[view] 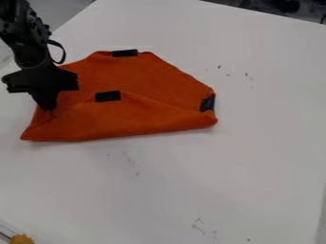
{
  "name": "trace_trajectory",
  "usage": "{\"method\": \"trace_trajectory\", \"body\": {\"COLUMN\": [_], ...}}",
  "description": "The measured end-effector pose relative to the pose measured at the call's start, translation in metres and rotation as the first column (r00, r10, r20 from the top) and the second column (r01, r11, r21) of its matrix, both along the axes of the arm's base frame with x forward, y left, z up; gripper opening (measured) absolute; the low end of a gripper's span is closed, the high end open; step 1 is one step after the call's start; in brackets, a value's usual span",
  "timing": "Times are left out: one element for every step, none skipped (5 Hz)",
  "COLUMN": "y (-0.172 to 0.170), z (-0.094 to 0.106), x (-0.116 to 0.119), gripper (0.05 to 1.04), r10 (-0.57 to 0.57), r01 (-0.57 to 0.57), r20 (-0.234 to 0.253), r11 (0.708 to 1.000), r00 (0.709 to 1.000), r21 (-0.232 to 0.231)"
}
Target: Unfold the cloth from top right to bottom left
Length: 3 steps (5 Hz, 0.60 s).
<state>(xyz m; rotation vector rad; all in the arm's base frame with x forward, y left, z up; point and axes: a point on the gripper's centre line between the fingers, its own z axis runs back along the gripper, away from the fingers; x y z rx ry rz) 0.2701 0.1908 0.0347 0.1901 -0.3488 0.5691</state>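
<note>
White tabletop (223, 176) holds the folded orange cloth (159, 88), far left. Probably light, limp (forgiving stuff); I'd lift its top layer by the middle black patch (107, 96). My gripper (46, 106) is at its left side, open or closed I can't tell.

The cloth (153, 76) lies on the table (242, 181), left of its middle.

A broad white worktop (267, 143) spreads across most of the camera view, bearing small dark scuffs (199, 226) on its right half and lower middle. Beyond its upper left edge lies a plain grey surface (60, 10), possibly floor. Dark, blurred shapes (283, 5) sit past the far edge at upper right. The light is soft and muted.
</note>
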Motion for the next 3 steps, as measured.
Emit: {"method": "trace_trajectory", "body": {"y": [0.008, 0.021, 0.040], "z": [0.003, 0.002, 0.005], "x": [-0.011, -0.021, -0.032], "gripper": [0.073, 0.217, 0.471], "r10": [0.019, 0.026, 0.026], "r01": [-0.019, -0.026, -0.025], "r20": [0.000, 0.001, -0.011], "r11": [1.000, 0.999, 0.998], "r00": [1.000, 1.000, 1.000], "r21": [0.024, 0.033, 0.057]}}
